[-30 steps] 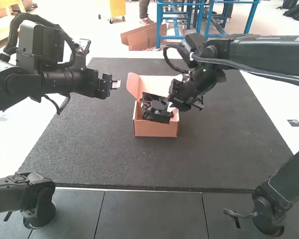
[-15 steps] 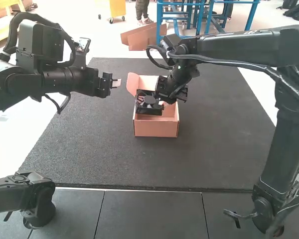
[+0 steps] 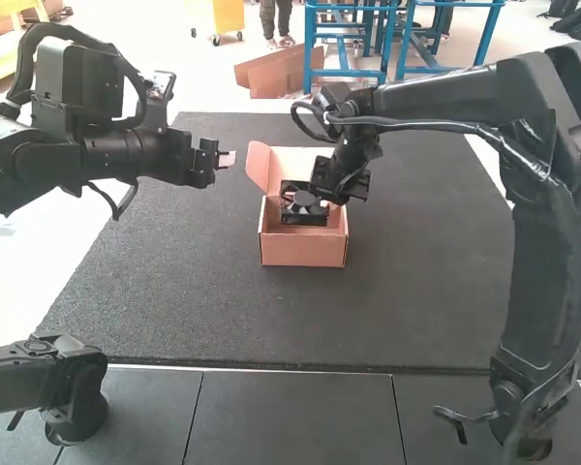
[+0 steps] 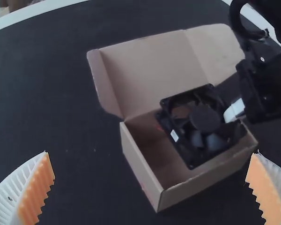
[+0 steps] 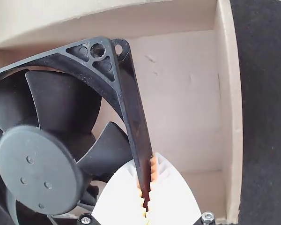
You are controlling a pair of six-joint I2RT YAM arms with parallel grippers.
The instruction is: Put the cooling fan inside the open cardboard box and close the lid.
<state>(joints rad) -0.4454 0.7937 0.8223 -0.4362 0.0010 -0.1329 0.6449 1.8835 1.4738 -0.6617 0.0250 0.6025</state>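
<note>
Clamping the cooling fan by its frame edge, the right tool holds it tilted, partly down in the open cardboard box near the counter's middle — lid standing open; the left tool, fingers spread apart, hovers beside the box.

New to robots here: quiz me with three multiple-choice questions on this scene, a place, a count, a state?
1. Relative to the open brown cardboard box, the black square plastic cooling fan is: A. far off B. tilted at its mouth C. underneath
2. How many hands grip it? A. one B. two C. none
3. The box's lid is: A. shut B. torn off C. folded open
B: it leans into the box. A: the right hand alone pinches its frame. C: it stands behind the opening.
</note>
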